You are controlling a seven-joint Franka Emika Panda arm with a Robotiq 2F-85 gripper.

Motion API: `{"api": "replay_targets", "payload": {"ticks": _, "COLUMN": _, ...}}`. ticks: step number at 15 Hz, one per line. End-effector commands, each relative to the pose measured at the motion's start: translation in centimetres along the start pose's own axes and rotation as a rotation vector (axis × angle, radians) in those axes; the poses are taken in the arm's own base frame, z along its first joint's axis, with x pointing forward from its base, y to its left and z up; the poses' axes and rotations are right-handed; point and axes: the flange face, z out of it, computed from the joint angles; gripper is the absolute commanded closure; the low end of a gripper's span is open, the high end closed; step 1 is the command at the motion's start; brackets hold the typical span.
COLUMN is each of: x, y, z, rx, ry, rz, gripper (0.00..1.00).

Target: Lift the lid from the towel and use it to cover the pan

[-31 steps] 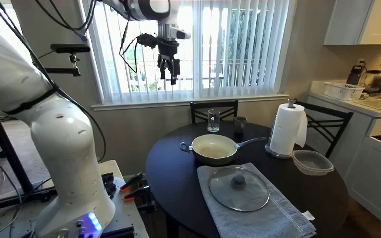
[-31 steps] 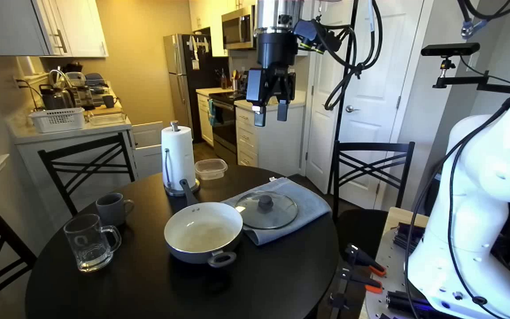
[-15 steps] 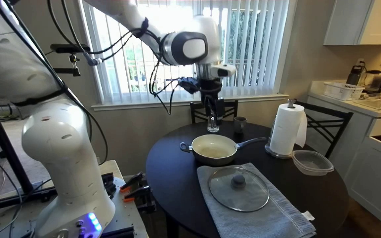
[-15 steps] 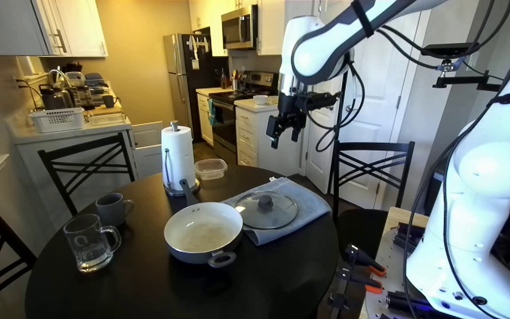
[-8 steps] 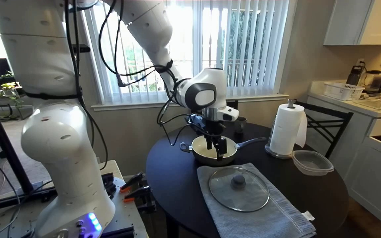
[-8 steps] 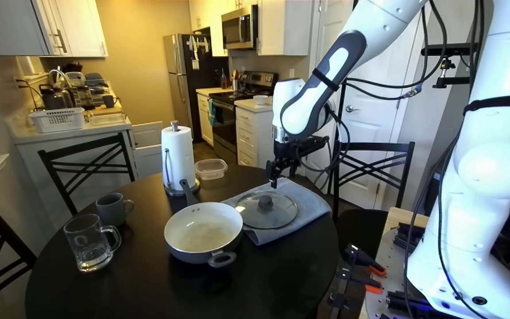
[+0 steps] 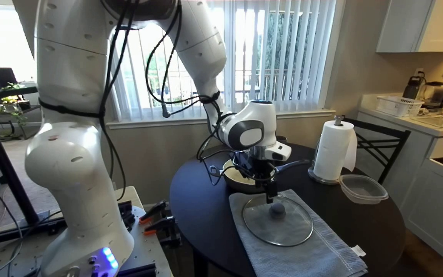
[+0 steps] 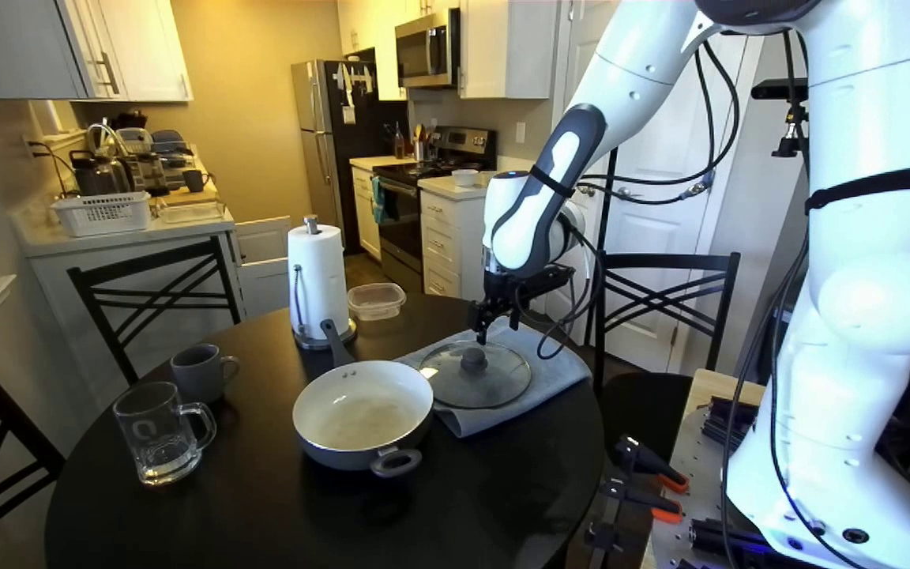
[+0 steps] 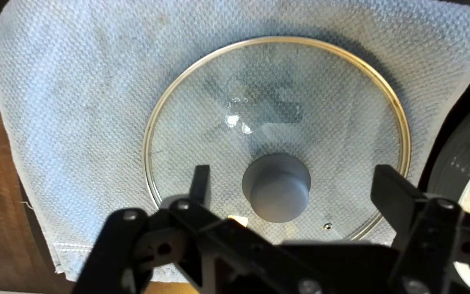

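The clear glass lid with a metal rim lies flat on the grey-blue towel; both also show in the other views. Its grey knob stands up at the centre. The pan, cream inside and dark outside, is beside the towel, uncovered, and its edge shows at the right of the wrist view. My gripper is open and empty, pointing down low over the lid. In the wrist view the knob appears between the fingers, nearer the left one, with gaps on both sides. The gripper partly hides the pan in an exterior view.
A paper towel roll and a clear plastic container stand beyond the pan's handle. A glass mug and a grey mug stand on the pan's far side from the lid. The round dark table carries them all.
The arm has come down from high in front of the window to low over the lid, and the gripper has stayed open. The lid, towel and pan have not moved.
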Motion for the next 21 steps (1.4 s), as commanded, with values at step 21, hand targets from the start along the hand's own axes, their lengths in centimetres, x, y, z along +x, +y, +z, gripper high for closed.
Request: {"api": "replay_targets", "payload": {"ticks": 21, "x": 8.0, "y": 2.3, "z": 7.1, "rx": 0.050, "ry": -0.096, "rz": 0.222, "gripper": 0.00}}
